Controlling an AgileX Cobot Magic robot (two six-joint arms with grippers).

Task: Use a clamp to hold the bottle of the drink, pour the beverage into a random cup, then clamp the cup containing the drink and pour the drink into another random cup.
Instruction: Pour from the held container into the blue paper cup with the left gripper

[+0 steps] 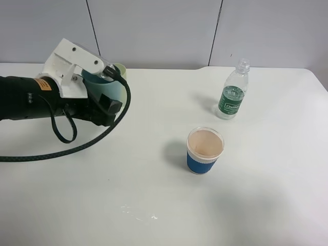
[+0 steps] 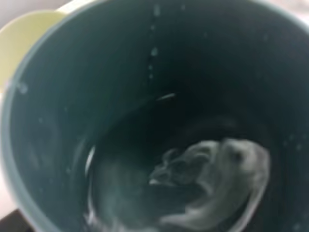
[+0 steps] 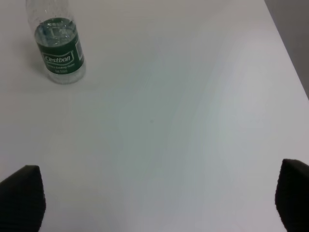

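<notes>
The blue cup (image 1: pixel 205 151) stands upright at mid-table (image 1: pixel 154 215), mouth up and apart from everything else. Left and further back, the tumbler (image 1: pixel 110 91) is at the left gripper's (image 1: pixel 100 79) black fingers. Whether they press on it, or whether it tilts, cannot be told. The left wrist view looks straight into its dark inside (image 2: pixel 96 96), where liquid glints blurrily. A yellow cup (image 1: pixel 121 68) peeks out just behind. Far right, the bottle (image 1: pixel 233 97) stands upright. The right gripper (image 3: pixel 154 198) is spread wide and empty.
</notes>
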